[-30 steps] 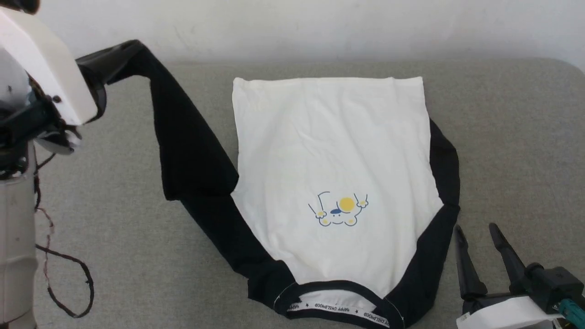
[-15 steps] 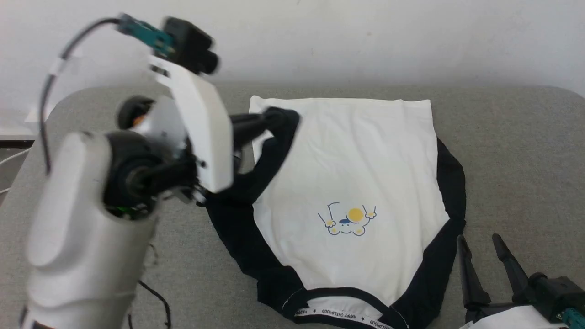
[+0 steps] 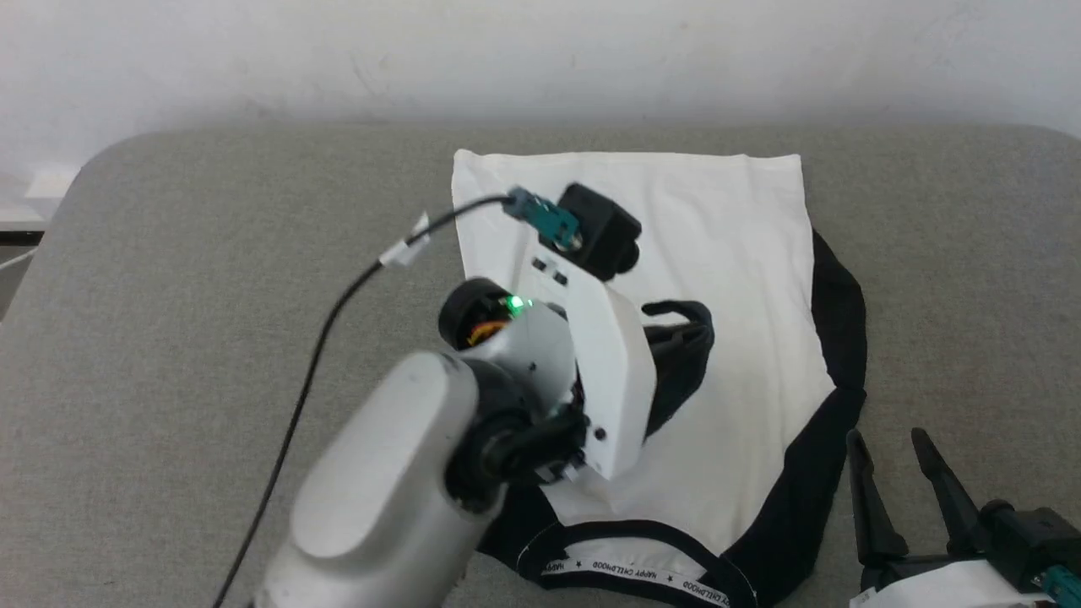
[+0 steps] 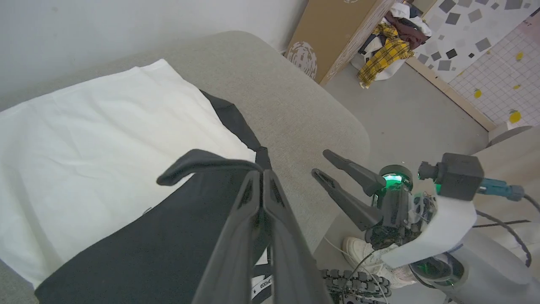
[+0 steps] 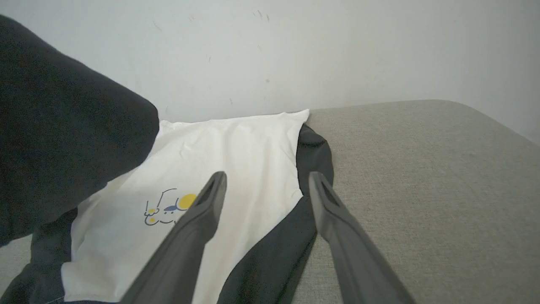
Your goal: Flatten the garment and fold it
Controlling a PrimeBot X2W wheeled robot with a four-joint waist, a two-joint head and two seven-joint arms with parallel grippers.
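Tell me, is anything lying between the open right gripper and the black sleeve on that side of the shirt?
Nothing visible does. The right gripper, open, points at the garment's right black sleeve across bare grey cushion. The left gripper, shut on the other sleeve, is over the white body, off that path.

Left arm (image 3: 397, 473) angled in over the bench (image 3: 169, 295) middle, left gripper (image 4: 262, 174) clamped tight on the garment (image 3: 743, 253) sleeve. Right gripper (image 3: 887, 439) sits low at near right corner, fingers spread, pointing at far edge, holding nothing.
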